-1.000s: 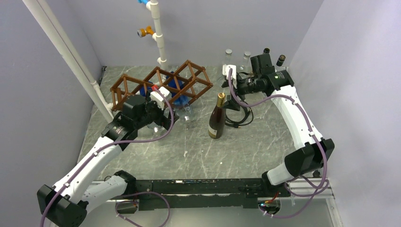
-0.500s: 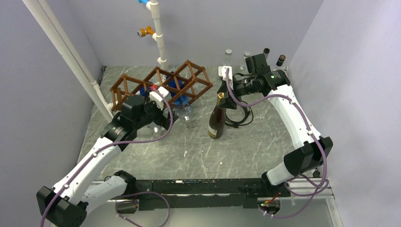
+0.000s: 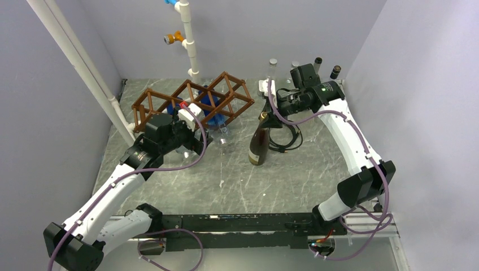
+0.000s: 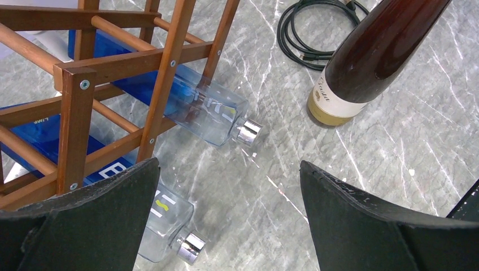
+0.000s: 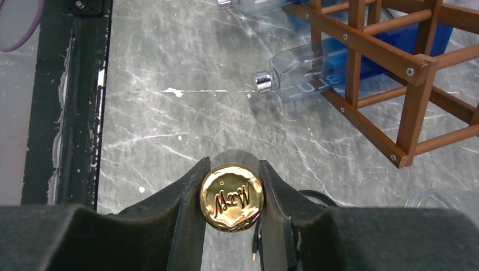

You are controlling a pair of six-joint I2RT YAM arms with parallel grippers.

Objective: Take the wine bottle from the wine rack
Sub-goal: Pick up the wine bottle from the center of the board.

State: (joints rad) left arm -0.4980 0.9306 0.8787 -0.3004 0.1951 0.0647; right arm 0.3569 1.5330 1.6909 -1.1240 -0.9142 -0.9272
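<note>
From above, we see the wine bottle [image 3: 259, 148] standing on the worktop [image 3: 226, 180], just right of the rack [image 3: 195, 97] and clear of it; the right gripper [image 3: 265, 116] clamps its top, likely to steady it. The left wrist view shows the left gripper [image 4: 227, 166] wide open, empty, facing clear bottles [image 4: 212, 116] lying in the rack. The right wrist view confirms both fingers [image 5: 186, 203] pinching the gold cap [image 5: 231, 197].

White arm links [image 3: 107, 195], black joints [image 3: 361, 192], purple cables [image 3: 368, 148], black pincer fingers [image 5: 175, 223]

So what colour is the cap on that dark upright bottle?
Shiny gold cap, with embossed letters; clearest in the right wrist view.
</note>
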